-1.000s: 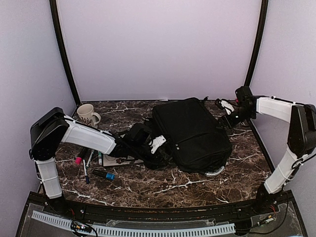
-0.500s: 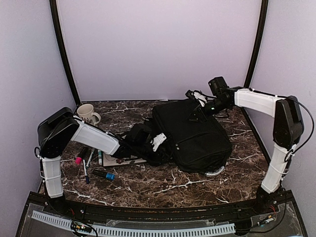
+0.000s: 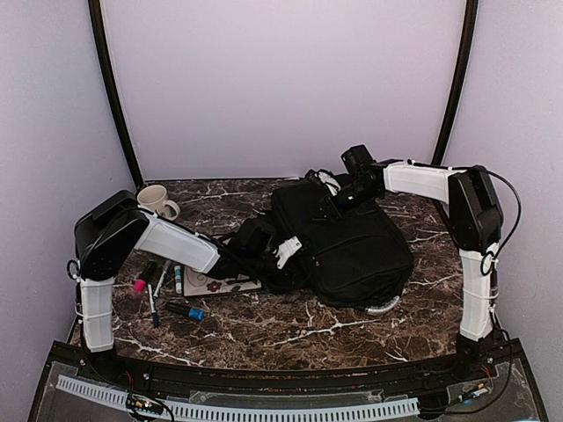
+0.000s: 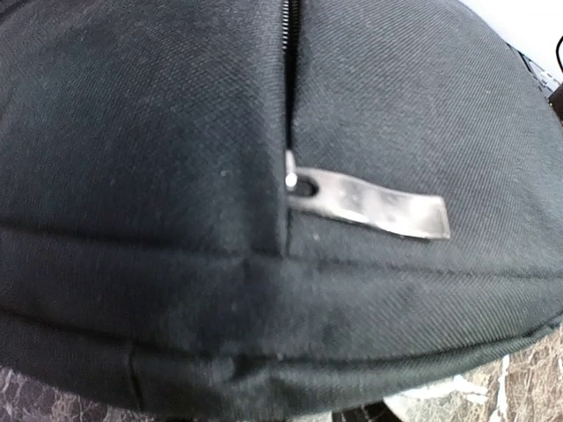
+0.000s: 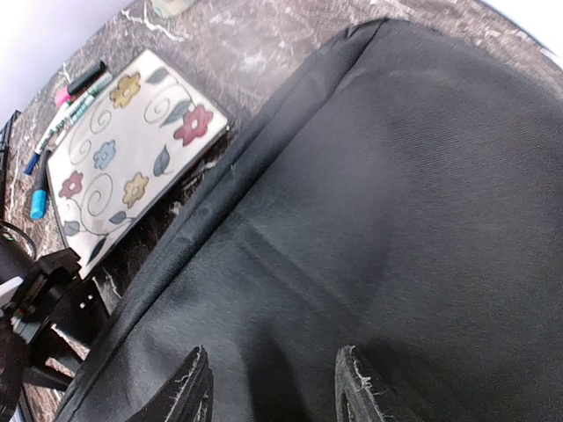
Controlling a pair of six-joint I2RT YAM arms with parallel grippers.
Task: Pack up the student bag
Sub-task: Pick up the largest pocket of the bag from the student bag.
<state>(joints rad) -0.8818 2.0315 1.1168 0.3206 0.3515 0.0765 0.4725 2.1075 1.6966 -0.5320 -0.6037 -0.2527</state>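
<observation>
The student bag (image 3: 347, 242), a large black backpack, lies flat in the middle of the table. My left gripper (image 3: 283, 260) is pressed against its left edge. In the left wrist view black fabric (image 4: 158, 158) fills the frame, with a zipper seam and a silver zipper pull (image 4: 374, 204); my own fingers are hidden. My right gripper (image 3: 329, 188) hangs over the bag's far left corner. Its two dark fingertips (image 5: 192, 391) stand apart just above the bag's fabric (image 5: 396, 202), with nothing between them.
A flowered notebook (image 5: 123, 167) lies left of the bag, partly under my left arm (image 3: 176, 244). Beside it lie several markers (image 3: 148, 286) and a blue-capped one (image 3: 185, 311). A mug (image 3: 157, 202) stands at the back left. The bag's grey-white loop handle (image 3: 384, 308) sticks out at its near right.
My right arm has swung left from the back right corner to above the bag's far edge, its fingers narrowing. My left arm has pushed a little further toward the bag.
</observation>
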